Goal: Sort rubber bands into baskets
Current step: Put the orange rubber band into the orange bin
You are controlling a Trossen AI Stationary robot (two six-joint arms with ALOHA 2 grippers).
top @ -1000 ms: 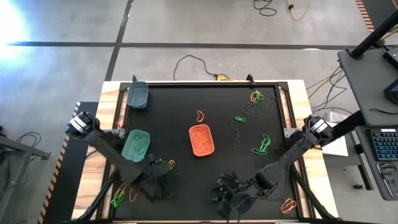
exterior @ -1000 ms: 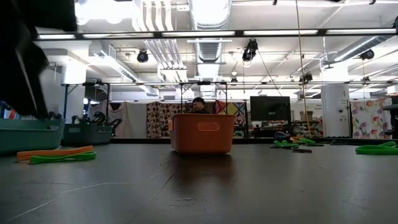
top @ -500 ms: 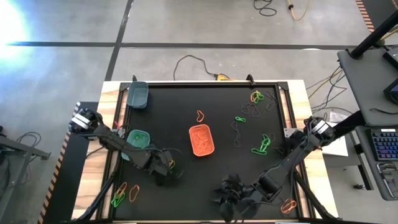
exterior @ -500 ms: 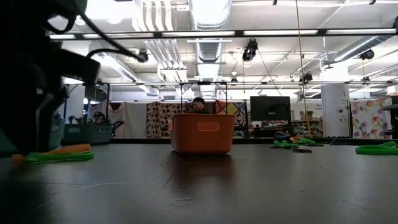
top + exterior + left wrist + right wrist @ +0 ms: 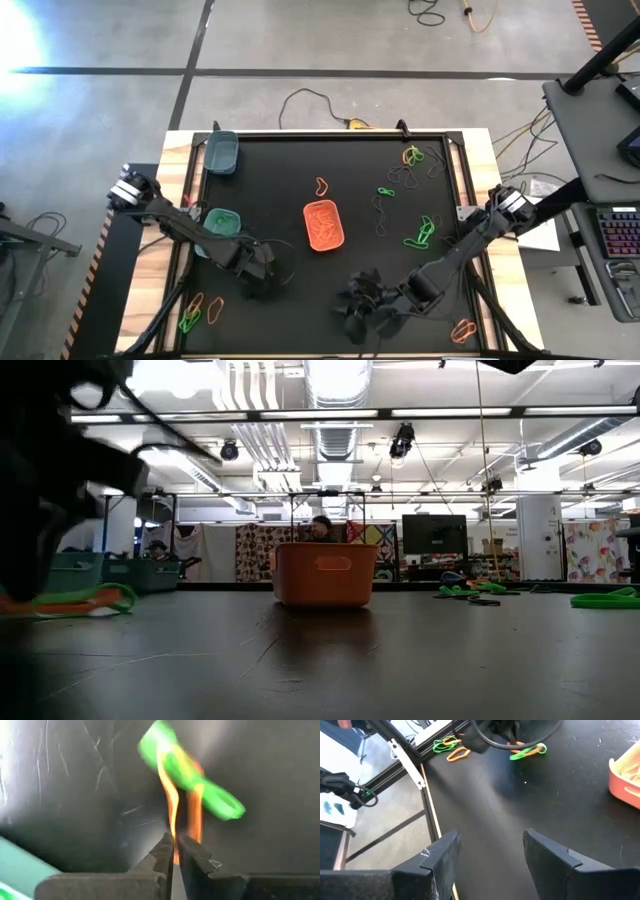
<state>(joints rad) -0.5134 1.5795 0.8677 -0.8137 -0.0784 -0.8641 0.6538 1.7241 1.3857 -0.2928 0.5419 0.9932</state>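
The left jaws are pinched shut on an orange rubber band, whose strands run up from between the two dark fingertips; a green rubber band is tangled with it, lifted off the black bench. Seen from above, the left jaws sit low on the bench's near-left part, just beside the light teal basket. The left arm reaches in from the bench's left edge, stretched low and slanting toward the middle.

The right jaws stand wide apart and hold nothing, with bare bench between the fingers. From above, the right jaws hover near the front edge, below the orange basket, and the right arm slants down from the bench's right edge.

The orange basket sits near the bench's middle with orange bands inside. The dark grey-teal basket stands at the far-left corner. Loose rubber bands in green, orange and dark brown lie scattered over the right half, and a few more rest at the front-left corner.

No writing or label can be read anywhere.
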